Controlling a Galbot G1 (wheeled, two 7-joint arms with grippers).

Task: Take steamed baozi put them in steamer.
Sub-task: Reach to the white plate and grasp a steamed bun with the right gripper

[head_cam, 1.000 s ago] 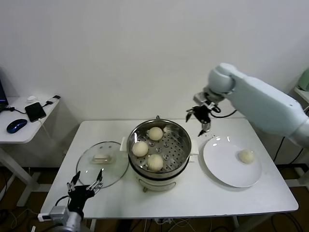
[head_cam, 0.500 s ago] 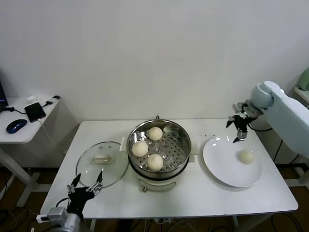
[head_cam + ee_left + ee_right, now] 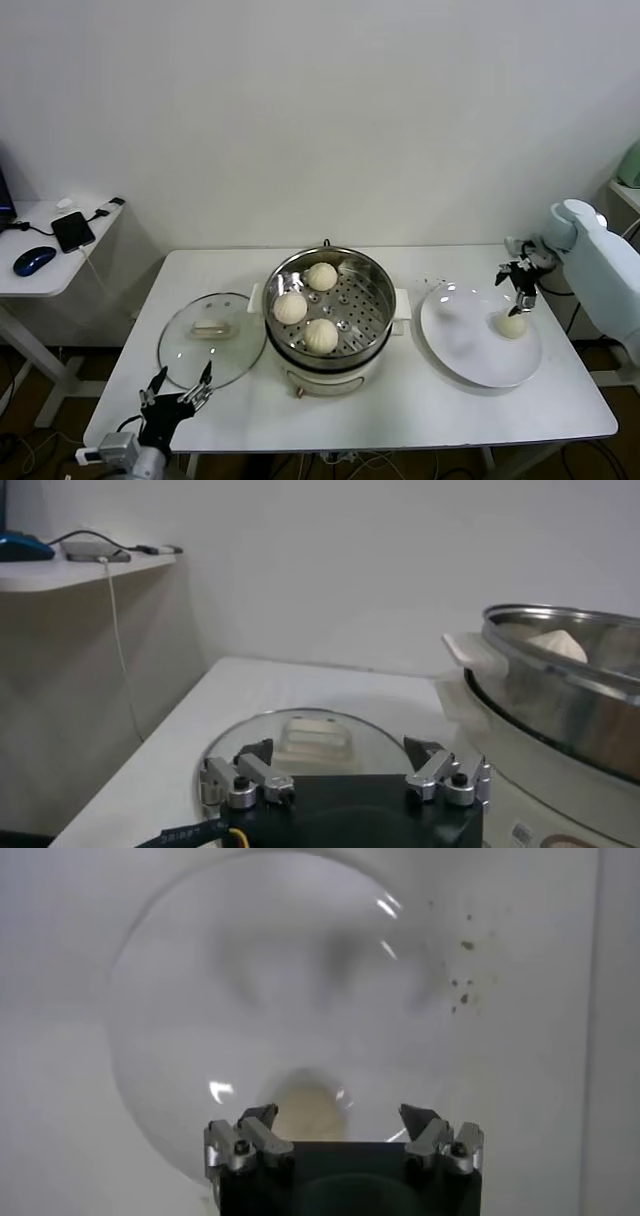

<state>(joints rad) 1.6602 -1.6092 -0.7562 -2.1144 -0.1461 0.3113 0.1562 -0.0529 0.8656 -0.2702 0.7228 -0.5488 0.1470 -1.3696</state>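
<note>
From the head view we find the right gripper [image 3: 519, 283] poised just above the last bun [image 3: 511, 324], which lies on the white plate [image 3: 460, 340] directly below the jaws; the jaws stand wide open and hold nothing. Well off to the side of those jaws, toward the middle of the table [image 3: 420, 410], sits the steamer [image 3: 330, 312] with three buns [image 3: 305, 305] already on its perforated tray. The left gripper [image 3: 178, 393] is parked well above the near table edge, its jaws open and empty, with the glass lid [image 3: 210, 335] lying just ahead of them. In the left wrist view we confirm this: the left gripper [image 3: 345, 780] shows two spread fingers with the lid [image 3: 300, 742] flat beyond them and the steamer [image 3: 560, 695] off to one side, a bun [image 3: 556, 644] peeking over its rim. In the right wrist view the right gripper [image 3: 343, 1138] is open, the bun [image 3: 305, 1110] lies between the fingers but nearer one of them, and the plate [image 3: 200, 998] spreads out beyond. We judge the step in hand to be the descent onto this fourth bun. To do it well, we would first centre the jaws across the bun's widest part, lower until the fingertips bracket its sides without scraping the plate, and close gently, since soft dough will likely dent or slip under a hard squeeze.
</note>
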